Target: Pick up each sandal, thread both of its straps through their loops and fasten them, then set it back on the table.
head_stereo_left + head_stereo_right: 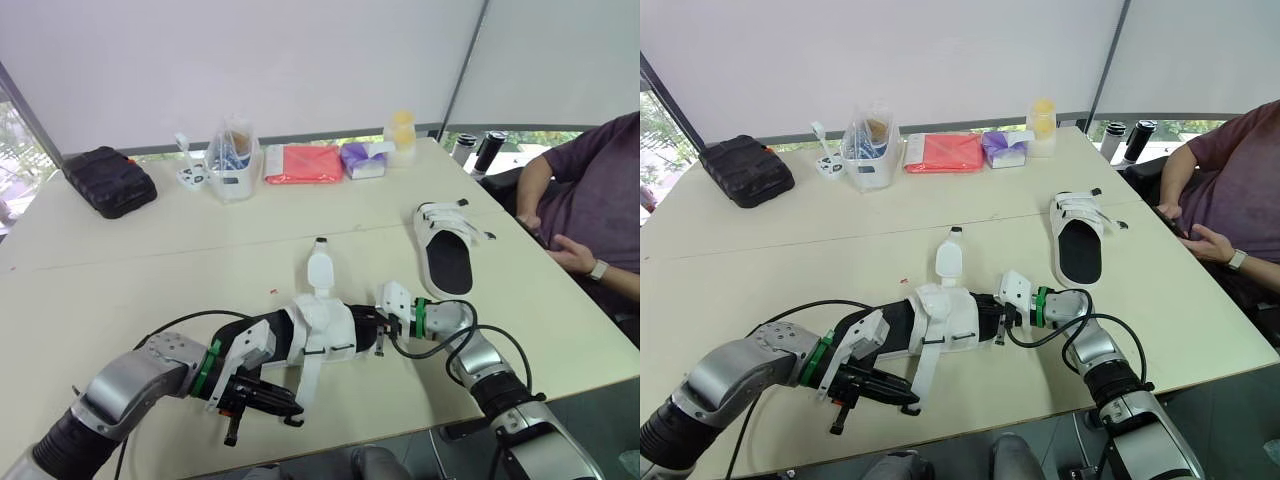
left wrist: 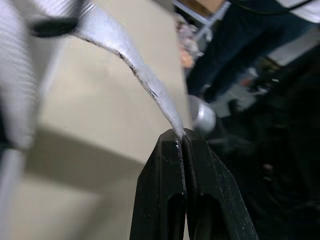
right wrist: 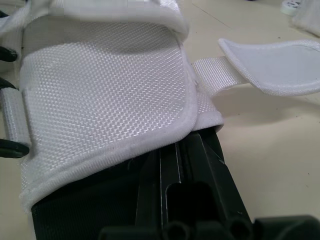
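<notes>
The robot has one sandal (image 1: 322, 328) resting on the tabletop near the front edge, between its two arms. The right claw (image 3: 194, 137) is shut, its fingers tucked into the shoe over the black insole at one end, under the white woven upper, and this is probably serving to steady the shoe while the other arm works. The left claw (image 2: 182, 136) is pinching fully closed on the tip of a strap (image 2: 131, 62), with the webbing running taut up from its fingertips to the sandal. That grip looks meant for pulling the strap tight, or for steering its end toward a loop. I cannot tell whether the strap is passing through a loop. The other strap (image 1: 319, 268) is sticking out loose from the far side of the shoe, so it looks unfastened. The second sandal (image 1: 446, 252) is lying flat on the tabletop, well apart to the robot's right.
</notes>
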{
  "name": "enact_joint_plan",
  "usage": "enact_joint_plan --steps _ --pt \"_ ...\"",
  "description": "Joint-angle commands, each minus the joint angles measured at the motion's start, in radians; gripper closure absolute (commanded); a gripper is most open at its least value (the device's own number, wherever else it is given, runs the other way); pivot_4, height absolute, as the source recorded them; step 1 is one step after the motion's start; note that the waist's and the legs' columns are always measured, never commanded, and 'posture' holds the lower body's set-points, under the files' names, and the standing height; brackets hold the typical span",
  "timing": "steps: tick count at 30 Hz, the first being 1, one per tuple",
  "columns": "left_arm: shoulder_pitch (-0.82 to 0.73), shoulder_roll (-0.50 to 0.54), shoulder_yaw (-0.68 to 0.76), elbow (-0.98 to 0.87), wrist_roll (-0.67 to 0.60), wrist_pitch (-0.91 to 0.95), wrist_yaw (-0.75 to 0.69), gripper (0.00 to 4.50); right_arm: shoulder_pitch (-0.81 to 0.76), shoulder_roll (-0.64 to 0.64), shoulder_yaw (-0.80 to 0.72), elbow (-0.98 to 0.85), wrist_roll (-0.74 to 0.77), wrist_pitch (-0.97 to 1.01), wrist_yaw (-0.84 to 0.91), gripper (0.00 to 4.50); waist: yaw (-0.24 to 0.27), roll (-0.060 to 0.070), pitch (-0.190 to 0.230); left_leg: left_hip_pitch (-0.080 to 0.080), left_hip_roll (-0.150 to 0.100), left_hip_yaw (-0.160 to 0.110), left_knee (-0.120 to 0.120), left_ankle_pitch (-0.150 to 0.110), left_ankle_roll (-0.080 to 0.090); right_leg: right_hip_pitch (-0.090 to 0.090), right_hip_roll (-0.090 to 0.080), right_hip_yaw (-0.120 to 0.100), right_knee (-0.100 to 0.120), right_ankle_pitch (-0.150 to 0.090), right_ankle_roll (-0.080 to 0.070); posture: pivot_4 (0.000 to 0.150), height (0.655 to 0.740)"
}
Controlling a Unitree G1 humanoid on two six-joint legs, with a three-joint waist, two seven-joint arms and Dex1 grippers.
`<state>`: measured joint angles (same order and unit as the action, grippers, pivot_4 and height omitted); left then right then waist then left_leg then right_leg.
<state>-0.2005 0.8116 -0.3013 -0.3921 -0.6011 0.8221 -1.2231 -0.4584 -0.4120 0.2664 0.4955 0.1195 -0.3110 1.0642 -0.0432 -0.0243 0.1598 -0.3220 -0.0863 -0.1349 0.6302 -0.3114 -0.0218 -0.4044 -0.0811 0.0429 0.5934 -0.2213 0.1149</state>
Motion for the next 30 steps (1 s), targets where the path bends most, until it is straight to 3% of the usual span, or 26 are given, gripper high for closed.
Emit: enact_joint_plan --steps 1,5,11,16,23,30 --pt "-0.021 0.047 -0.001 -0.069 -0.065 0.023 -0.095 4.45 0.055 -0.014 0.056 0.103 -0.098 0.071 -0.012 4.5 0.0 0.0 0.0 0.0 0.0 0.0 0.0 0.0 0.0 0.0 0.0 0.0 0.0 0.0 0.0 0.15 0.74" --pt "-0.058 0.048 0.058 -0.11 -0.225 0.115 -0.137 4.45 0.058 -0.016 0.056 0.1 -0.099 0.071 -0.014 4.5 0.0 0.001 0.001 0.0 0.0 0.0 0.0 0.0 0.0 0.0 0.0 0.0 0.0 0.0 0.0 0.15 0.74" --pt "-0.139 -0.059 0.15 -0.072 -0.387 0.213 -0.026 4.45 0.068 -0.023 0.056 0.089 -0.099 0.073 -0.012 4.5 0.001 0.0 0.001 0.0 0.0 0.0 0.0 0.0 0.0 0.0 0.0 0.0 0.0 0.0 0.0 0.15 0.74" --pt "-0.201 -0.152 0.212 0.021 -0.438 0.257 0.082 4.45 0.066 -0.024 0.057 0.09 -0.1 0.074 -0.013 4.5 0.001 -0.001 0.001 0.0 0.0 0.0 0.0 0.0 0.0 0.0 0.0 -0.001 0.0 0.0 0.0 0.15 0.74" --pt "-0.228 -0.244 0.264 0.188 -0.414 0.281 0.231 4.45 0.062 -0.025 0.058 0.09 -0.101 0.074 -0.014 4.5 0.001 -0.001 0.001 0.0 -0.001 0.0 0.0 0.0 0.0 0.0 0.001 -0.001 0.0 0.0 0.0 0.15 0.74" --pt "-0.25 -0.395 0.442 0.353 -0.514 0.343 0.472 4.45 0.062 -0.024 0.058 0.09 -0.102 0.073 -0.019 4.5 0.001 -0.001 0.001 0.0 -0.001 -0.001 0.001 0.001 -0.001 0.0 0.001 -0.002 0.001 0.0 0.001 0.15 0.74"
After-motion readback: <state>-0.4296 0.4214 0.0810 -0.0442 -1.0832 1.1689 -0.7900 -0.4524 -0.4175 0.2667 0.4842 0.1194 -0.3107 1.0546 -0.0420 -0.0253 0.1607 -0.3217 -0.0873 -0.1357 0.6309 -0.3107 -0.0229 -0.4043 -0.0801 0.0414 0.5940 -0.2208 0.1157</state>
